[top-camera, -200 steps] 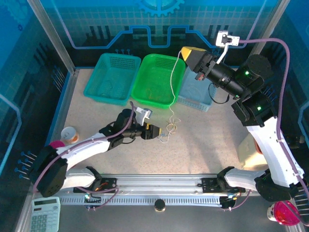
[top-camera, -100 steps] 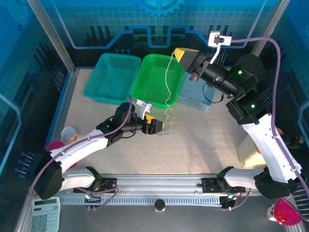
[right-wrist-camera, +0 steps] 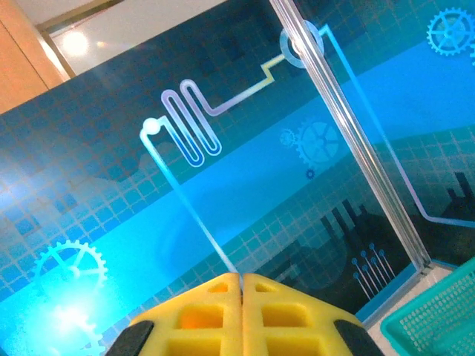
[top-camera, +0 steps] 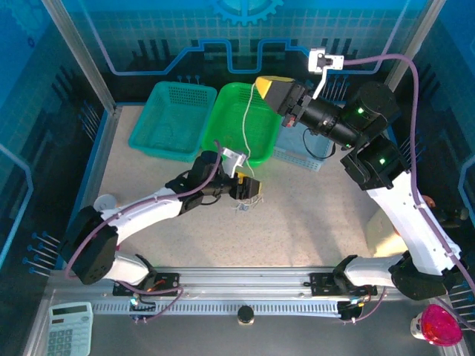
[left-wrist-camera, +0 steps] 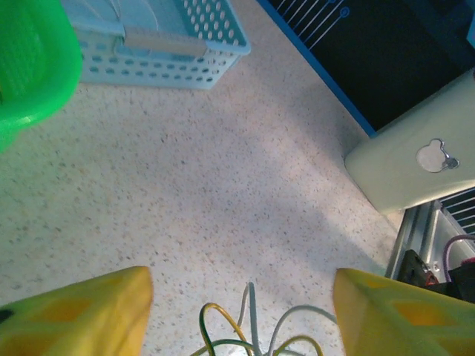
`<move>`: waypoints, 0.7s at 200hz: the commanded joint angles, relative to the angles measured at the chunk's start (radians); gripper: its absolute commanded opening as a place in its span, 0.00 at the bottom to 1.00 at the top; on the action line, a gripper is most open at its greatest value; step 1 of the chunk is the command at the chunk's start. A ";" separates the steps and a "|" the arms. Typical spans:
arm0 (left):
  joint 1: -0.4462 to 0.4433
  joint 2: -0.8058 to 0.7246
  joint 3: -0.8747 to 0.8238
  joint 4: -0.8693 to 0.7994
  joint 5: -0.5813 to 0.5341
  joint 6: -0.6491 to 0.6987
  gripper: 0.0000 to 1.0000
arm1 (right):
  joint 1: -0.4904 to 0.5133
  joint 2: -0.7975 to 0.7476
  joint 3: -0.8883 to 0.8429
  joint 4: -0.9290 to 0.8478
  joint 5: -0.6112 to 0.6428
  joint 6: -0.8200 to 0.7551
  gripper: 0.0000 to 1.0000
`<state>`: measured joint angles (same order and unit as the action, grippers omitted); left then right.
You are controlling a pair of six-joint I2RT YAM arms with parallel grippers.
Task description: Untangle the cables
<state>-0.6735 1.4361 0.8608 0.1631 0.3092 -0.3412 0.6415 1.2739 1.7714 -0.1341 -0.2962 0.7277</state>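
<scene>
At mid-frame from above, the cables [top-camera: 245,205] clump between the parted fingers of the left gripper [top-camera: 254,191]. Upper centre, the right gripper [top-camera: 261,84], pinched shut, dangles a white cable [top-camera: 246,119] across the green basket [top-camera: 226,126].

Three baskets stand in a row at the back of the bench [top-camera: 319,215]: left basket [top-camera: 172,119], middle basket [top-camera: 239,127], right basket [top-camera: 300,154]. The cables [top-camera: 249,202] sit just before the middle basket, at the left gripper [top-camera: 252,190]; one strand rises to the right gripper [top-camera: 262,85] above that basket.
</scene>
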 commanded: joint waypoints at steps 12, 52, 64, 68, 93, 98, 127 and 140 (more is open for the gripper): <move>-0.024 0.022 -0.070 0.075 0.029 -0.008 0.46 | 0.010 0.015 0.102 -0.004 0.025 -0.049 0.00; -0.024 0.021 -0.194 0.118 0.030 -0.034 0.26 | -0.020 0.048 0.219 -0.060 0.064 -0.105 0.00; -0.023 0.019 -0.221 0.122 0.030 -0.040 0.29 | -0.046 0.057 0.241 -0.067 0.068 -0.099 0.00; -0.023 0.018 -0.229 0.121 0.028 -0.041 0.30 | -0.054 0.059 0.246 -0.067 0.068 -0.095 0.00; -0.023 0.001 -0.272 0.125 0.010 -0.048 0.39 | -0.109 0.065 0.255 -0.060 0.060 -0.066 0.00; -0.024 -0.002 -0.279 0.127 0.007 -0.048 0.39 | -0.119 0.065 0.255 -0.058 0.060 -0.061 0.00; -0.023 -0.013 -0.298 0.130 -0.002 -0.055 0.39 | -0.170 0.071 0.251 -0.043 0.051 -0.029 0.00; -0.023 -0.015 -0.302 0.131 -0.004 -0.056 0.39 | -0.195 0.073 0.252 -0.036 0.049 -0.015 0.00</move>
<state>-0.6914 1.4464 0.5762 0.2749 0.3176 -0.3912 0.4877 1.3407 2.0018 -0.2024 -0.2470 0.6750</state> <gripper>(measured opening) 0.393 0.063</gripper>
